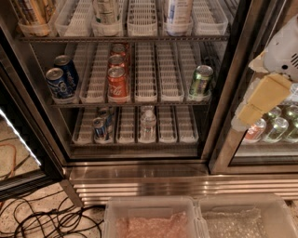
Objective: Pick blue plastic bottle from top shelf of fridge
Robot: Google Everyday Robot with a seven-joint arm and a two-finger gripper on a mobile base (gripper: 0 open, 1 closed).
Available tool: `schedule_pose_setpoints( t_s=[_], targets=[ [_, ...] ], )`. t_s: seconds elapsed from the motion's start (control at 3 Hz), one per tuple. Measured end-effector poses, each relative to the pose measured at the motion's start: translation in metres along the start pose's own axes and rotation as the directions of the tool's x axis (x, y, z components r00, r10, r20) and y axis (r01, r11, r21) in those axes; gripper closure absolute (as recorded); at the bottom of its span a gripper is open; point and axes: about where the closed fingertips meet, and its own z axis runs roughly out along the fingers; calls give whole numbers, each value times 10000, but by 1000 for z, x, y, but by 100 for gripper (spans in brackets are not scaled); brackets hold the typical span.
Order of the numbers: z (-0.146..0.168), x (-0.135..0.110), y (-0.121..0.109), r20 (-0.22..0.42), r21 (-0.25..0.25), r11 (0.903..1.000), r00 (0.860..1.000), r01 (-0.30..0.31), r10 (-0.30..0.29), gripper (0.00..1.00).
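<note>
The blue plastic bottle [177, 13] stands in a white lane tray on the top shelf [139, 37] of the fridge [139, 169]. Only its lower part with the white-and-blue label shows; the rest is cut off by the top edge. The fridge's left door is open. My gripper [260, 100], with tan fingers under a white wrist, hangs at the right in front of the closed right glass door. It is well to the right of and below the bottle, and holds nothing that I can see.
A green-and-white labelled bottle [106, 13] and a tan container [32, 14] share the top shelf. Below are blue cans [60, 81], red cans [117, 76], a green can [201, 81] and a small water bottle [148, 123]. Two plastic bins [195, 216] and cables [51, 218] lie in front.
</note>
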Motion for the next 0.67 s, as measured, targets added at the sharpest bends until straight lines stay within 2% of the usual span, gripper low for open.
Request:
schedule_pose_setpoints(
  t_s=[0.33, 0.67],
  targets=[
    [7, -11, 4, 137, -566, 9981, 9996, 245, -237, 0],
    [7, -11, 5, 138, -580, 9980, 9996, 250, -243, 0]
  ],
)
